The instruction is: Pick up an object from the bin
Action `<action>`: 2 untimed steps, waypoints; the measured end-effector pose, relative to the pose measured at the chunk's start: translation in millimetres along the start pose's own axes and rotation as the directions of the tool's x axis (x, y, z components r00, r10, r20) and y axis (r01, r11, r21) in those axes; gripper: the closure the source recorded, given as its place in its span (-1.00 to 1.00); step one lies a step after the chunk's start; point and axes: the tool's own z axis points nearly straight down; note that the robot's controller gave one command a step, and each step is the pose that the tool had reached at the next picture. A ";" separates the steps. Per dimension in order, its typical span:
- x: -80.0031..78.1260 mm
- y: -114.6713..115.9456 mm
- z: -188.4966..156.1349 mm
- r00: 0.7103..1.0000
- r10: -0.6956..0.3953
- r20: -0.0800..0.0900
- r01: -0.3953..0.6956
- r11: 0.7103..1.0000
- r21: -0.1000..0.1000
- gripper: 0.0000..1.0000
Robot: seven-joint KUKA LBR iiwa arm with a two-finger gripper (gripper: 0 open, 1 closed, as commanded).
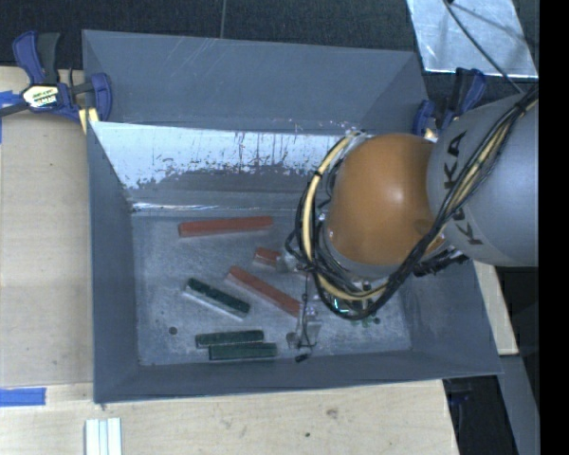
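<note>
My gripper (303, 336) reaches down to the bin floor at the front, right of the middle, below the orange dome on the wrist. Just left of it lie two dark green sticks, one (229, 338) behind the other (242, 352), both running left to right. A red-brown stick (264, 291) lies slanted just behind and left of the gripper, its right end close to it. I see nothing held in the gripper.
Further left lies a slanted dark green stick (218, 297). A short red-brown piece (266, 254) and a long red-brown stick (226, 227) lie toward the back wall. The arm and its cables cover the bin's right part.
</note>
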 end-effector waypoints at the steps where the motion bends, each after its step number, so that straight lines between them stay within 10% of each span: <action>1: -32.6 -34.4 97.5 0.998 0.066 0.008 -0.066 0.998 -0.001 -1.00; 2: -33.6 -33.2 93.2 0.998 0.065 0.013 -0.065 0.998 -0.002 1.00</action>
